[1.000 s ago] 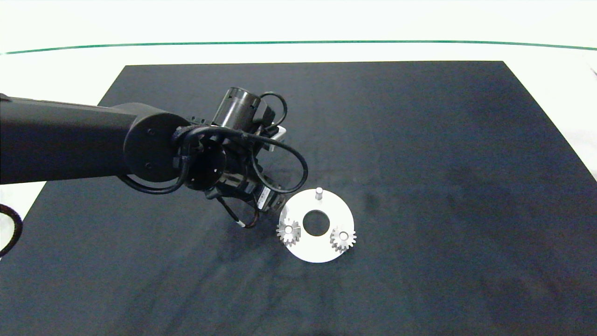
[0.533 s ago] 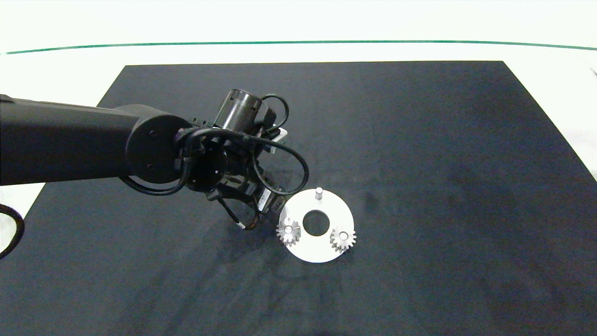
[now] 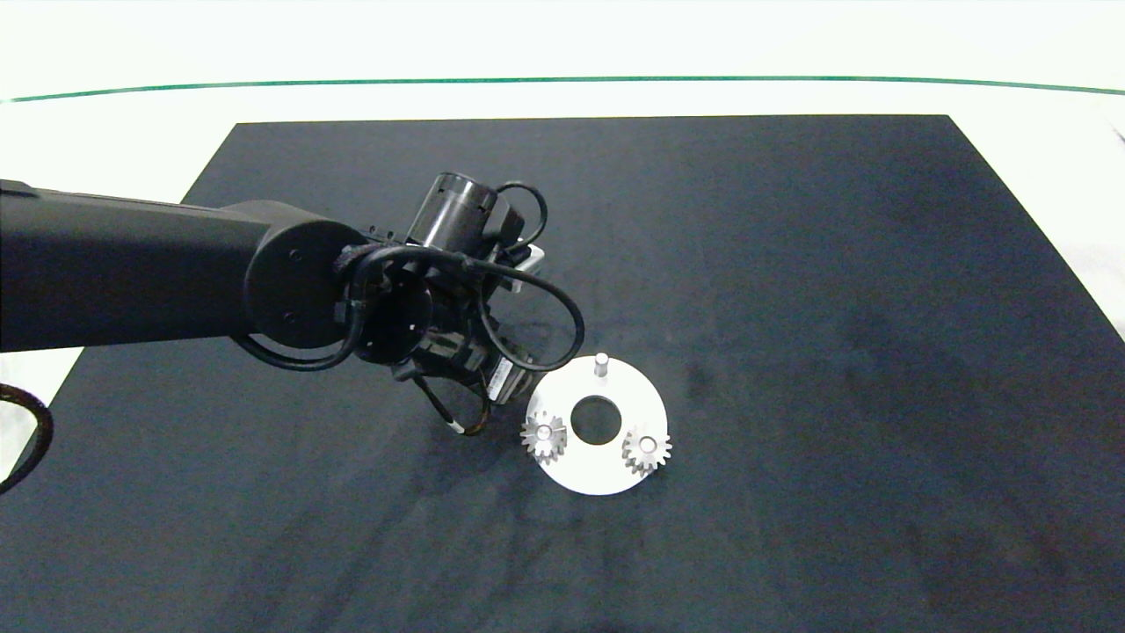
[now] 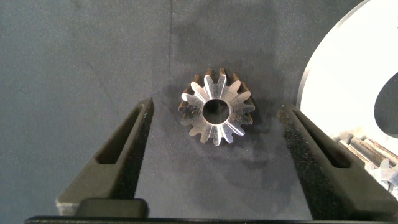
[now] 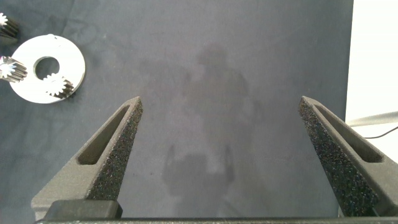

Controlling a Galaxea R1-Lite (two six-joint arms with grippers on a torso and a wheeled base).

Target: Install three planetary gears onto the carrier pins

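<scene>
Picking up the last gear: the step in hand, judged from two gears seated and one pin bare.
Mat (image 3: 791,308): dark cloth under everything.
Disc (image 3: 598,470): white, centre-near; far pin (image 3: 601,363) empty.
Left gripper (image 4: 217,162): fingers apart, straddling the loose gear (image 4: 217,111), just left of the disc.
Right gripper (image 5: 221,162): spread wide, idle, well right.
Advice: lower squarely, close on teeth evenly, keep bore level.

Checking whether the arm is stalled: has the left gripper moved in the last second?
Yes, slightly: the left gripper has crept toward the white disc, open around the loose gear.
</scene>
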